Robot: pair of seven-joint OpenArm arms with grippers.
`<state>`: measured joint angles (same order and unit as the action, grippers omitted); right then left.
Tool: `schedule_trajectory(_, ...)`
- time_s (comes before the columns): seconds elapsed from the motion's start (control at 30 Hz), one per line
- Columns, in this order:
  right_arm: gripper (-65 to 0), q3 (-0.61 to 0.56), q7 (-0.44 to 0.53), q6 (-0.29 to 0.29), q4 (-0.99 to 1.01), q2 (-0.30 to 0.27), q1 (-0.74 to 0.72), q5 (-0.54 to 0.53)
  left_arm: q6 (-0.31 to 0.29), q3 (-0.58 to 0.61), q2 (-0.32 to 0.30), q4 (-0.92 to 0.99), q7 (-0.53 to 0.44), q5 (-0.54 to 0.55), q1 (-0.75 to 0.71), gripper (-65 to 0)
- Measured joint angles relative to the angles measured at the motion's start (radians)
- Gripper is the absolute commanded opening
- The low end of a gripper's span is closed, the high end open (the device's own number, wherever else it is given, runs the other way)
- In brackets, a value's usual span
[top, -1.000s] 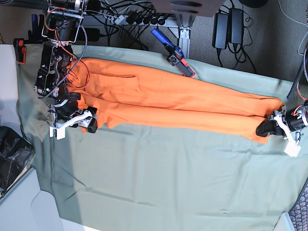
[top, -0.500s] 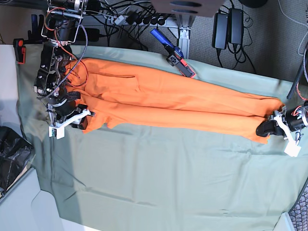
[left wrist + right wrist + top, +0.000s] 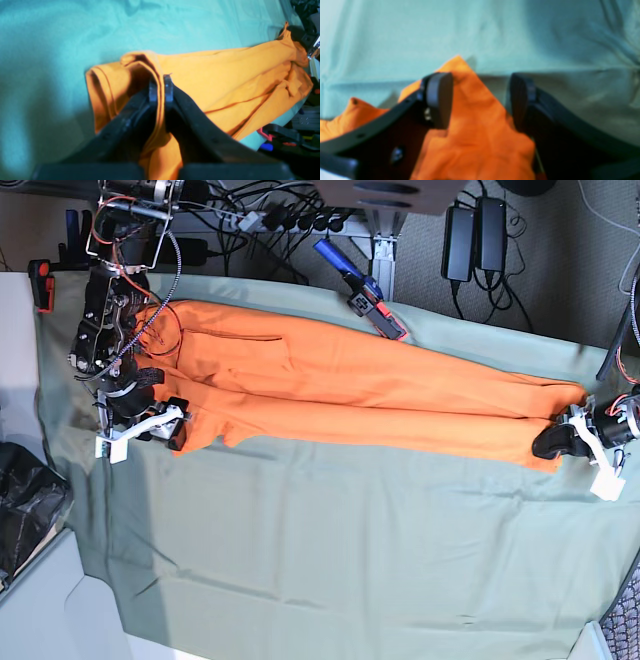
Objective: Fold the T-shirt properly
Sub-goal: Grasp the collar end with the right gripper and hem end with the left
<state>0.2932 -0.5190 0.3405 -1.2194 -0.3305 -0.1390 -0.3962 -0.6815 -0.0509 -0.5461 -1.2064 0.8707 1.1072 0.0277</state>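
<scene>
The orange T-shirt lies folded lengthwise into a long strip across the sage-green cloth. My left gripper is at the strip's right end in the base view. In the left wrist view it is shut on a fold of the T-shirt. My right gripper is at the strip's left end. In the right wrist view it stands open, its fingers apart on either side of a pointed corner of the T-shirt lying on the cloth.
A blue and red tool lies on the cloth's far edge, touching the shirt. Power bricks and cables sit behind the table. A black bag is at the left, and a red-black clamp at the far-left corner.
My right gripper narrowed on the shirt's corner and shifted slightly left. The left gripper stayed shut on the other end and barely moved.
</scene>
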Motion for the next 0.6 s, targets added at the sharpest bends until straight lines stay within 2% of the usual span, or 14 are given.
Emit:
schedule_trajectory(0.4, -29.0, -0.057, -0.013, 0.004, -0.006, -0.005, -0.003, -0.037, 0.0, 0.0, 0.0, 0.0, -0.004, 0.0, -0.009, -60.2)
schedule_trajectory(0.53, -42.0, -0.073, -0.047, 0.004, -0.031, -0.003, -0.002, -0.046, 0.0, 0.0, 0.0, 0.0, -0.004, -0.001, -0.011, -60.2)
schedule_trajectory(0.6, -43.6, -0.073, -0.058, 0.004, -0.034, -0.002, -0.002, -0.049, 0.0, 0.0, 0.0, 0.0, -0.003, 0.0, -0.011, -60.1)
